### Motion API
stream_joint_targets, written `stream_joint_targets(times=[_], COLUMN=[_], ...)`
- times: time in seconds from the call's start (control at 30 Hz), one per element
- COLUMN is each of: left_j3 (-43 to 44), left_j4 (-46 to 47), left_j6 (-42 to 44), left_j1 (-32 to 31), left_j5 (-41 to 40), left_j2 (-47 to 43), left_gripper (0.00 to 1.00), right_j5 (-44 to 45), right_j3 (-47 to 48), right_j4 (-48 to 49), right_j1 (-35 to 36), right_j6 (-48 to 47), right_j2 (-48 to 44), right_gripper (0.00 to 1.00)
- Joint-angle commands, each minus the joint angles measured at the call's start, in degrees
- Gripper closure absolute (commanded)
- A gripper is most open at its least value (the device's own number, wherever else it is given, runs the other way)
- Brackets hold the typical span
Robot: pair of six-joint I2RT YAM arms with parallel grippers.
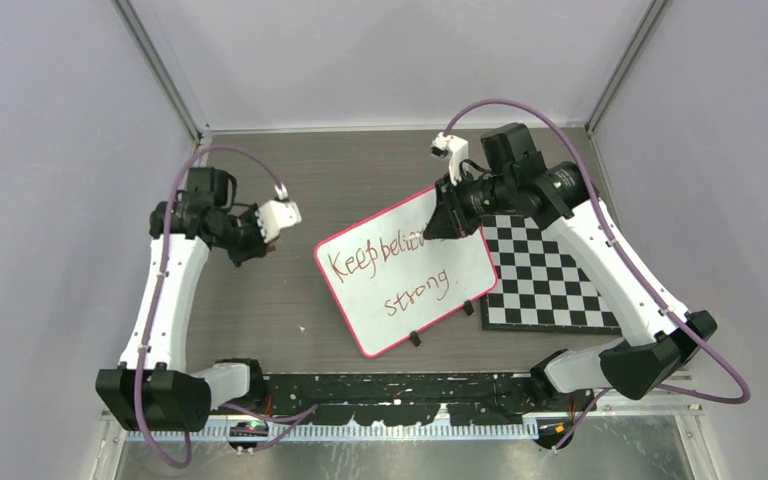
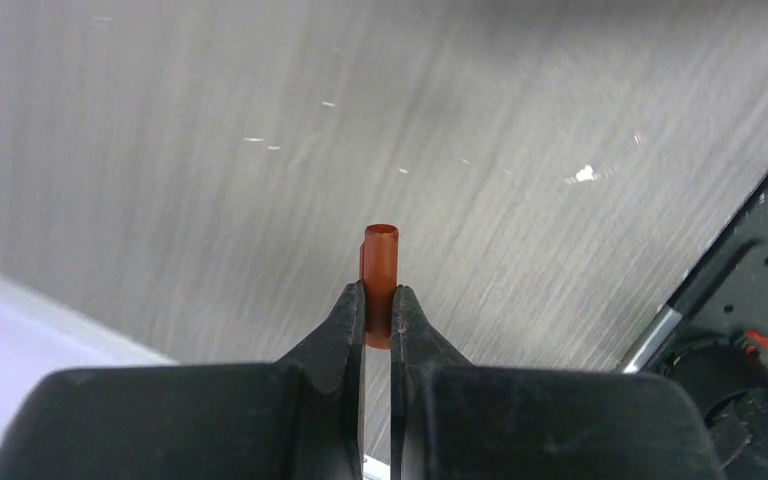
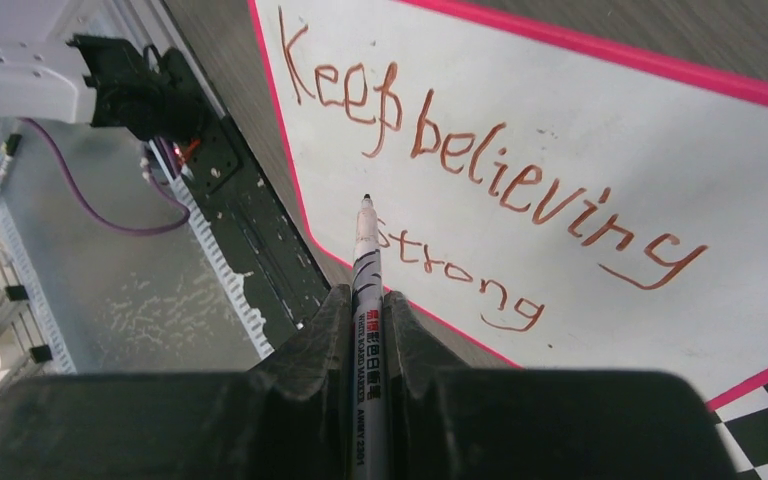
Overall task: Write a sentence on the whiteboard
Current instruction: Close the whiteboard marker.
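The whiteboard (image 1: 405,290) with its pink rim lies tilted in the middle of the table. The sentence (image 3: 500,170) reads "Keep believing" with "strong" below, in brownish-red. My right gripper (image 3: 366,295) is shut on a white marker (image 3: 365,262), whose uncapped tip points at the board beside the "s" of "strong". From above, the right gripper (image 1: 450,222) hangs over the board's far edge and hides the end of "believing". My left gripper (image 2: 379,300) is shut on a brownish-red marker cap (image 2: 380,262) over bare table. In the top view the left gripper (image 1: 248,250) is left of the board.
A black-and-white checkered board (image 1: 550,275) lies right of the whiteboard, partly under it. A black rail (image 1: 400,385) runs along the near table edge between the arm bases. Grey walls and metal posts close in the back and sides.
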Motion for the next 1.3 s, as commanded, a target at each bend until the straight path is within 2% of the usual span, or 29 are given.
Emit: stream_joint_targets(times=[0.0,0.03,0.17,0.27,0.33,0.43,0.53,0.93,1.27], left_j3=[14.0,16.8,23.6,25.9,26.9,27.7,28.0,29.1,28.1], left_j4=[-4.1,-4.5,-2.3,-1.1,-0.8,0.1,2.6,3.3,4.0], left_j6=[-17.0,-19.3,-31.9,-38.1,-41.2,-45.6,-48.3,-45.8,-45.4], left_j1=[-1.4,-3.7,-19.6,-28.1,-31.6,-32.2,-33.3,-36.5,-36.3], left_j5=[2.0,1.7,-3.1,-3.0,-0.9,7.5,11.1,15.1,13.3], left_j2=[0.0,0.9,2.6,4.8,6.5,9.1,10.4,11.6,9.3], left_gripper=[1.0,1.0,1.0,1.0,1.0,1.0,1.0,1.0,1.0], right_j5=[-4.8,-5.5,-8.3,-8.7,-10.0,-11.4,-12.4,-17.4,-17.8], right_j3=[4.3,4.5,4.5,4.7,5.1,5.3,3.8,-0.4,-1.8], right_j4=[4.2,4.7,6.6,7.5,7.6,7.8,8.7,12.7,12.8], right_j1=[-1.5,-1.8,-2.2,-2.3,-2.3,-2.3,-2.3,-2.3,-2.3], right_j6=[4.6,5.1,7.1,8.3,8.4,10.1,11.5,16.1,15.9], right_j2=[-0.8,-0.6,-0.5,-1.0,-1.2,-1.3,-1.5,-1.1,-2.6], right_gripper=[1.0,1.0,1.0,1.0,1.0,1.0,1.0,1.0,1.0])
